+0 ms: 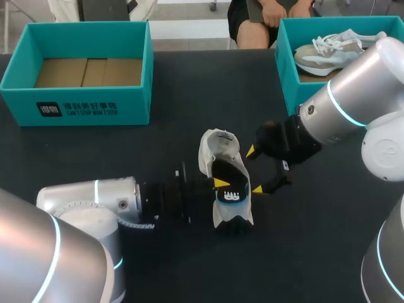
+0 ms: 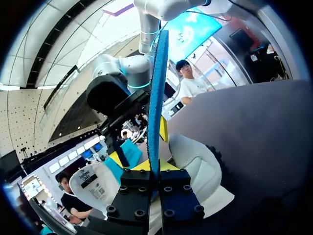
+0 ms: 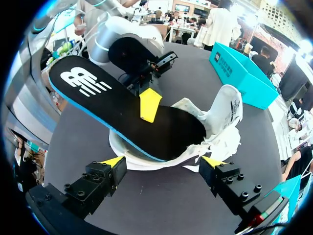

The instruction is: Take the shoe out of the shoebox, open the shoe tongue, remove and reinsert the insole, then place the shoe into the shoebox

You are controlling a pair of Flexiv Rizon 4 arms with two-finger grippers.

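Obs.: the white mesh sneaker [image 1: 218, 151] lies mid-table on the black surface, well apart from the empty teal cardboard shoebox [image 1: 76, 104] at the far left. Its long axis runs roughly away from the robot, slightly slanted.

Insole: the black foam insole with a blue edge and white logo [image 3: 112, 105] runs along that same axis. One end is tucked inside the shoe and the logo end is raised clear of the opening.

Left gripper [image 2: 155, 166]: comes in from the shoe's left flank, across the axis, with its fingers pinched on the insole about mid-length.

Right gripper [image 3: 163, 161]: fingers spread wide at the shoe's right flank, gripping nothing. The sneaker lies crosswise just ahead of the tips (contact with the sole cannot be told).

Judgement: the insole is half seated, and the frames do not settle whether it is going out or in. Either way it must travel along the shoe's length, so the left arm does the work and the right is placed to brace.

Views: the left wrist view shows the insole only edge-on, clamped between the pads. The right wrist view best shows its flat face and how deep it sits. The head view best gives the boxes.
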